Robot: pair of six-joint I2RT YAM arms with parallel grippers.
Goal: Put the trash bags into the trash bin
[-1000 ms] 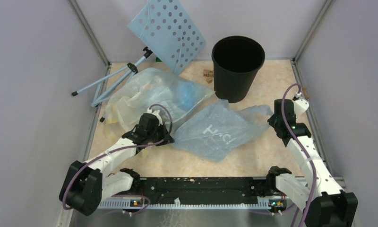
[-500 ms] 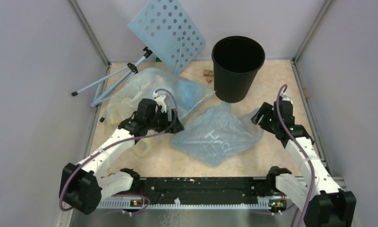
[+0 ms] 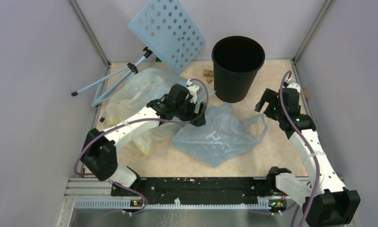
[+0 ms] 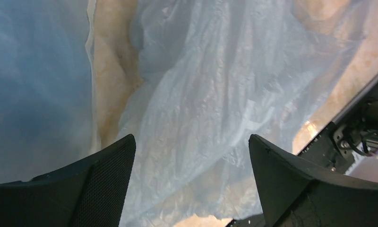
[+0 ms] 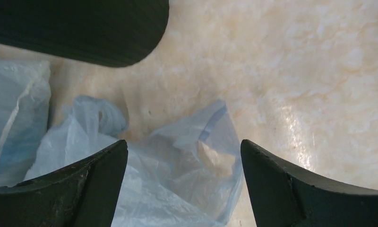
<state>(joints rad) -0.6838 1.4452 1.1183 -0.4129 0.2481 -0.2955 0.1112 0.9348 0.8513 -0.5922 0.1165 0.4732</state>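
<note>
Plastic-wise, getting nowhere yet: leaving bag on worktop beside bin, hovering by it with left claw and right claw both spread apart, gripping nothing.

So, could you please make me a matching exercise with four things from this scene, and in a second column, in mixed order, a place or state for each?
Things
1. thin light-blue plastic film bag with white lettering
2. round black plastic bin
3. pale-blue perforated panel
4. large clear yellowish plastic sack

Places or states
A. stands upright at the back, mouth open
B. lies partly under the left arm
C. tilted, at the back left
D. lies crumpled in the middle of the table, in front of the bin

Pairs: 1-D, 2-A, 3-C, 4-B
</note>
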